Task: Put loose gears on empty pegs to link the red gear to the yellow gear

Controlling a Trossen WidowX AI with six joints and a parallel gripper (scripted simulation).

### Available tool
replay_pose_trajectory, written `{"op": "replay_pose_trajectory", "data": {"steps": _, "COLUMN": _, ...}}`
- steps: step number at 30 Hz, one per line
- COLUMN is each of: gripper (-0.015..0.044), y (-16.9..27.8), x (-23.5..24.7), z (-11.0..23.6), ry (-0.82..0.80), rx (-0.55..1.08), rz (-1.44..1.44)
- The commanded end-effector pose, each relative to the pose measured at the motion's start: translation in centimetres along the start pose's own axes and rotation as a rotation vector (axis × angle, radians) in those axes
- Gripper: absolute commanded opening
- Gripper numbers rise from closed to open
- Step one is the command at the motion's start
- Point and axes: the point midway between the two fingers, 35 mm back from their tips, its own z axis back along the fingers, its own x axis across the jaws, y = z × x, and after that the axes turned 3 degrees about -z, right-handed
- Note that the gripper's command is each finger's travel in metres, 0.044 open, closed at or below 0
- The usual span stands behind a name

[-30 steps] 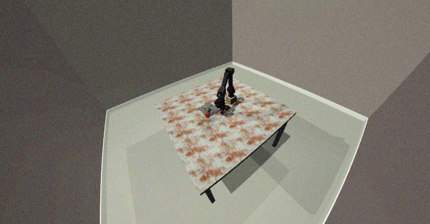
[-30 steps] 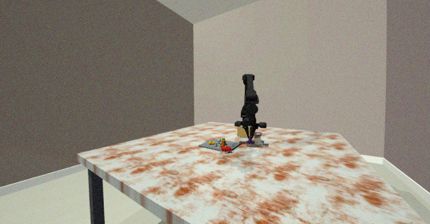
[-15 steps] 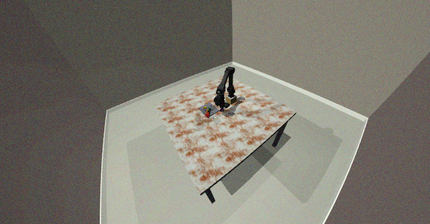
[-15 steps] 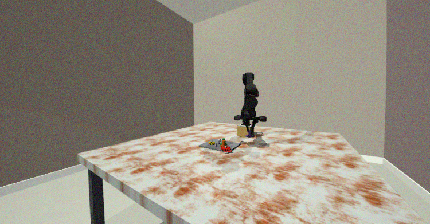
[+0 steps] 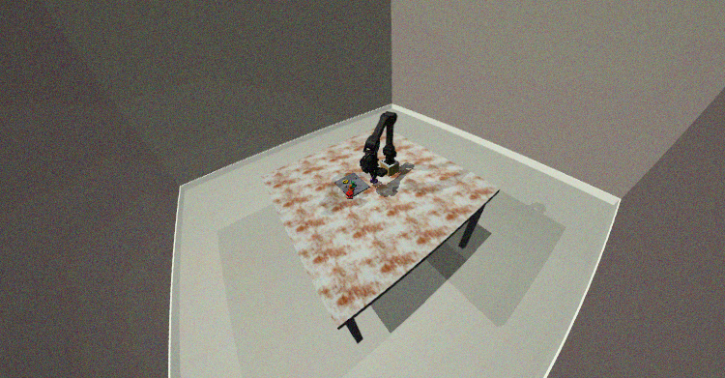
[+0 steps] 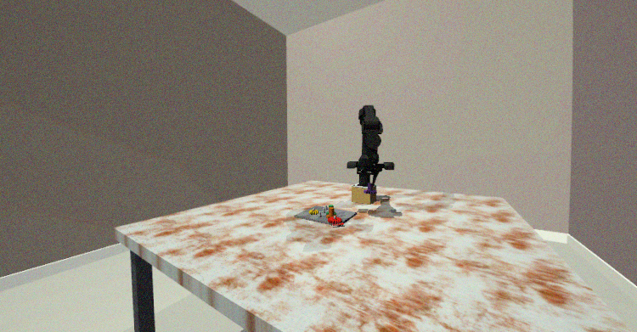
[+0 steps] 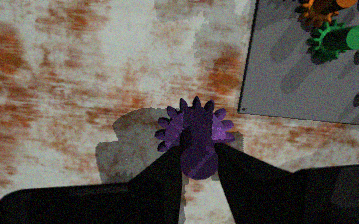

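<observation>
Two gears, orange [image 7: 314, 15] and green [image 7: 328, 42], on board [image 5: 359, 189] [image 6: 303, 216] [image 7: 265, 92].

end effector [image 6: 371, 184]: closed on purple gear [image 6: 369, 190], raised | yellow gear [image 6: 313, 211], red gear [image 6: 335, 220]: on grey board [image 6: 305, 216]

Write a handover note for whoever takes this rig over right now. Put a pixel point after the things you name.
Gripper [image 5: 374, 175] [image 6: 370, 184] [image 7: 197, 152]: shut on the purple gear [image 5: 374, 180] [image 6: 369, 191] [image 7: 199, 162], held up beside the grey board [image 5: 361, 189] [image 6: 302, 216] [image 7: 265, 95].
On the board: red gear [image 5: 349, 192] [image 6: 335, 220], yellow gear [image 5: 345, 181] [image 6: 313, 211], plus orange gear [image 7: 316, 12] and green gear [image 7: 327, 42]; whether those sit flat, I can't tell.
Left: seat the purple gear if the chain needs it, check the meshing, move the gripper away.
</observation>
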Motion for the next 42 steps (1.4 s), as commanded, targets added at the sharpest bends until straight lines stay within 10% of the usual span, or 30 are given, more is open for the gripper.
{"op": "replay_pose_trajectory", "data": {"steps": 1, "gripper": 0.0000, "y": 0.2, "x": 0.0, "z": 1.4, "ry": -0.004, "rx": 0.004, "rz": 0.006}}
{"op": "replay_pose_trajectory", "data": {"steps": 42, "gripper": 0.0000, "y": -2.2, "x": -5.3, "z": 1.8, "ry": -0.002, "rx": 0.016, "rz": -0.008}}
